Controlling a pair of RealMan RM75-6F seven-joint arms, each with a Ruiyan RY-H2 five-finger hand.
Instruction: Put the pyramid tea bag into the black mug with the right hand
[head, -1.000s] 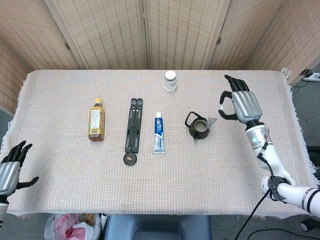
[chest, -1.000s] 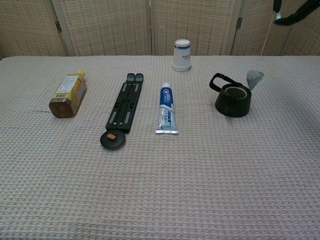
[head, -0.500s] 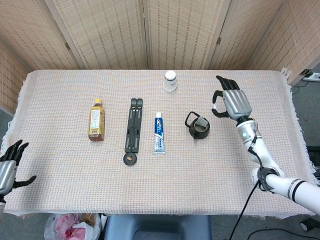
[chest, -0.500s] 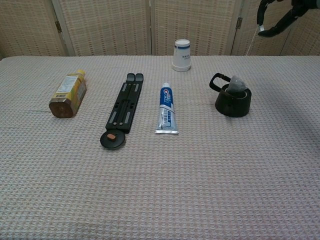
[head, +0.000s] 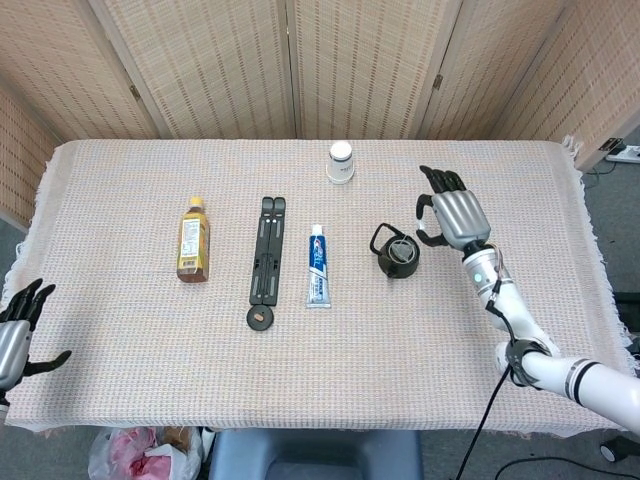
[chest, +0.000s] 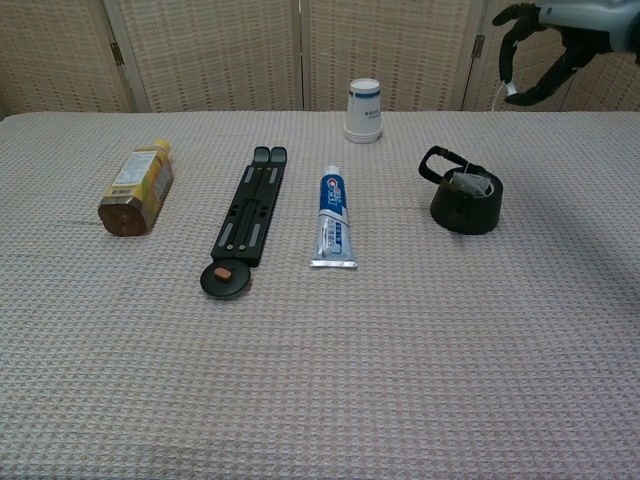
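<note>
I've lowered the pyramid tea bag (chest: 468, 182) into the black mug (chest: 466, 203); a second ago it hung beside it. My right robot hand (head: 449, 212) still pinches the string, so only release remains.

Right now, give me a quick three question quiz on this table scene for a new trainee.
1. True or false: the pyramid tea bag sits inside the black mug.
2. What lies between the toothpaste tube and the tea bottle?
3. Which hand is raised beside the mug: A left, B right?

Key: 1 true. 2 the black folding stand. 3 B, the right hand; the left hand stays at the table edge.
</note>
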